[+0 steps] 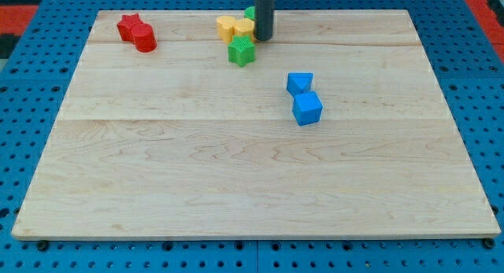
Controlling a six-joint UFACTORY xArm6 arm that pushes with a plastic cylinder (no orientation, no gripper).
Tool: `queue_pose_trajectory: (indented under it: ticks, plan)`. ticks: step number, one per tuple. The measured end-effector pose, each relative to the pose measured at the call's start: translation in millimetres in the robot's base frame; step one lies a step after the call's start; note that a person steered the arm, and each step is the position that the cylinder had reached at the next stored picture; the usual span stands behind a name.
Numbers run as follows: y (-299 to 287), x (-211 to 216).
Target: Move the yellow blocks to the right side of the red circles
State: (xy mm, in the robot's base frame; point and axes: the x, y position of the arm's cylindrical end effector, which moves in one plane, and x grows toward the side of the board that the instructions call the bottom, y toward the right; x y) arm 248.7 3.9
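My tip (263, 38) is the lower end of a straight dark rod that comes down from the view's top edge. There are no jaws on it to stand apart or together, and it clamps nothing. The tip rests on the board at the right of the cluster near the top, touching or just beside a yellow block (244, 27) on its left. Behind the rod a second green block (250, 12) peeks out, mostly hidden, so its shape cannot be told.

The yellow pieces number two and sit touching each other: the one beside my tip looks blocky, and the other yellow block (226, 27) to its left has a rounded, lobed outline. Both are a pale warm yellow. Just below them lies a green star (242, 50), touching or nearly touching the yellow pair.

Well apart, toward the view's top left, are two red pieces pressed together: a red star (130, 26) and a red round block (145, 40) at its lower right. The yellow pair lies to the view's right of these.

Near the middle right, two blue blocks touch: a blue block (299, 83) with angled faces above a blue cube (307, 108).

All stand on a pale wooden board (236, 186), which lies on a blue perforated surface (24, 116)
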Motion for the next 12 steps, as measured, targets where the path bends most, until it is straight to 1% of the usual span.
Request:
queue_pose_trajectory:
  ticks: [2, 4, 5, 6, 7, 8, 9, 10, 11, 12]
  plan:
    - [-53.3, -4.8]
    - [-45.9, -41.0]
    - [-81.1, -51.9]
    - [-144.4, -38.3]
    - [-173.7, -28.1]
    - [-142.4, -53.5]
    - [-85.9, -56.0]
    - [-23.1, -35.8]
    - [-39.0, -20.8]
    - [-88.4, -30.5]
